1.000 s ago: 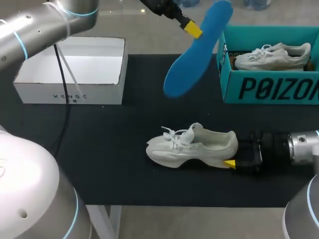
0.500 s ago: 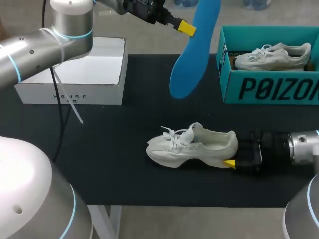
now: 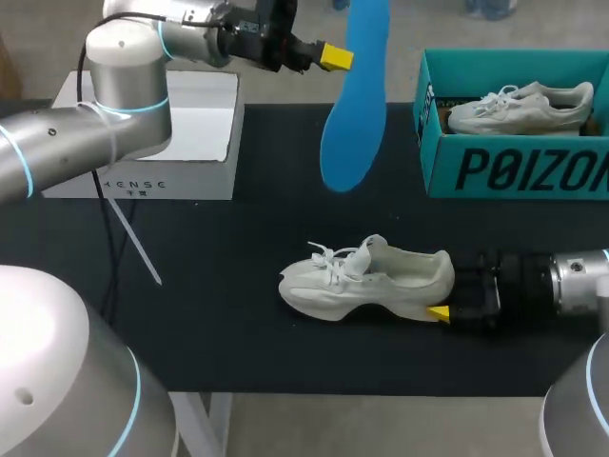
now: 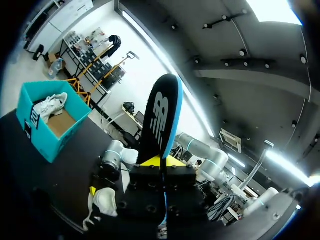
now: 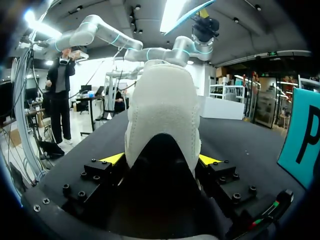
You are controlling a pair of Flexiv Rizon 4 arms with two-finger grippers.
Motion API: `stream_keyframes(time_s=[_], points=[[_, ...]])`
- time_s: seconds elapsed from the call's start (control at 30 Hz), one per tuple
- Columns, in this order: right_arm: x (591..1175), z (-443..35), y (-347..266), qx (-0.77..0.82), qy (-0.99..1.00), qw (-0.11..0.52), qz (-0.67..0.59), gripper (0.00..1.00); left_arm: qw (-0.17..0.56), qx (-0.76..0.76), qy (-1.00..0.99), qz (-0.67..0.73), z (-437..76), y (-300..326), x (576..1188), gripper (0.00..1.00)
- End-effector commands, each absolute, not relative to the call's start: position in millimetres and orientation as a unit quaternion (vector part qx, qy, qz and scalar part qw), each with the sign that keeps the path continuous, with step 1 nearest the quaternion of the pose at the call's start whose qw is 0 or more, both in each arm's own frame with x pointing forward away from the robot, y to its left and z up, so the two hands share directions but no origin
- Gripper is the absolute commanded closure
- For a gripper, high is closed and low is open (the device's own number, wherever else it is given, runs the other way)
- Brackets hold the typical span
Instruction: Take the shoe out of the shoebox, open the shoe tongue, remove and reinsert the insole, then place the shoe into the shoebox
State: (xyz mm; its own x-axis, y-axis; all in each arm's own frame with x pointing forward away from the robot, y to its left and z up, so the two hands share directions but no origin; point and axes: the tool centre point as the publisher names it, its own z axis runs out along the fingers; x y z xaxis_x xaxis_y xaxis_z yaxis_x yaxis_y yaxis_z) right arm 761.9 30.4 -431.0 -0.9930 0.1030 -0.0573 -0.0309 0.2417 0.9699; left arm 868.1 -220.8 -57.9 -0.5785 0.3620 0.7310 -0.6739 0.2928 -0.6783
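The left gripper [image 3: 335, 57] is up above the far side of the black table top [image 3: 219, 286], its yellow-tipped fingers clamped on a long blue foam insole [image 3: 354, 105]. The insole hangs nearly upright in the air, its lower end above the table between the two boxes and touching nothing else. In the left wrist view the same insole [image 4: 160, 125] stands upright between the two yellow tips, pinched near one end, its dark printed face showing. The white lace-up sneaker [image 3: 366, 278] rests upright on its sole near the middle of the table, toe towards the robot's left, laces loose and tongue raised. The right gripper [image 3: 440, 313] lies low at the sneaker's heel, and the right wrist view shows the padded heel [image 5: 162, 110] filling the space between the fingers, with a yellow tip pressed against each side, so the gripper is closed on the shoe. At the far right stands the teal cardboard shoebox [image 3: 514, 167], open-topped, well apart from the sneaker, with a second white sneaker [image 3: 521, 107] lying inside it. At the far left sits a white open-topped cardboard box [image 3: 205, 143], partly hidden by the left arm.
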Motion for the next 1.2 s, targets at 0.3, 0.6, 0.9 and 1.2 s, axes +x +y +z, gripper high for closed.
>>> stream_keyframes(time_s=[0.3,0.6,0.9,1.2], points=[[762,-434,32,0.024,0.787,0.055,0.614,1.0,0.487,0.089,-0.654,0.572,-72,-230,891,1.0],[762,-434,32,0.024,0.787,0.055,0.614,1.0,0.505,0.089,-0.647,0.564,-75,-234,896,1.0],[761,-433,31,0.021,0.787,0.057,0.614,0.0,0.505,0.089,-0.647,0.564,-75,-234,896,1.0],[754,-422,20,0.028,0.789,0.077,0.608,0.0,0.505,0.089,-0.647,0.564,-75,-234,896,1.0]])
